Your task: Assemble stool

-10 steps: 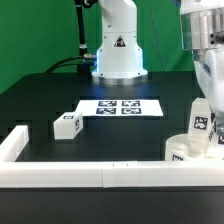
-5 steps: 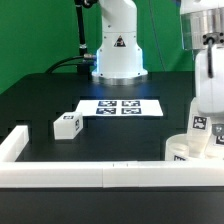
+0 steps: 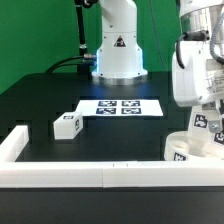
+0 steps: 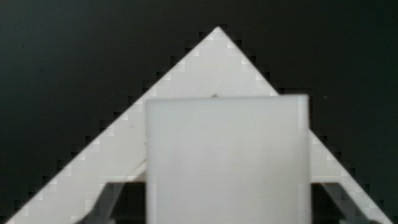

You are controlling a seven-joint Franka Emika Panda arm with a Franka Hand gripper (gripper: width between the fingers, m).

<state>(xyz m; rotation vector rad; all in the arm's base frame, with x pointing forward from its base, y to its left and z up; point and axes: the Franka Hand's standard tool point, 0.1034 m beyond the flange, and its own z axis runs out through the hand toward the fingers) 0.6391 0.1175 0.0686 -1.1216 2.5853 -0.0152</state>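
While the wrist view looked straight down, the gripper (image 3: pixel 204 110) sat pinched on the held leg (image 4: pixel 222 150), a blocky white piece, with dark fingers (image 4: pixel 121 200) close against either flank. A white wedge behind it could not be identified. Only the exterior view showed the held leg over the round seat (image 3: pixel 186 150), at 4 o'clock from the marker board (image 3: pixel 120 107), contact unclear. A loose leg (image 3: pixel 68 125) lay at 8 o'clock, inside the border rail (image 3: pixel 90 176).
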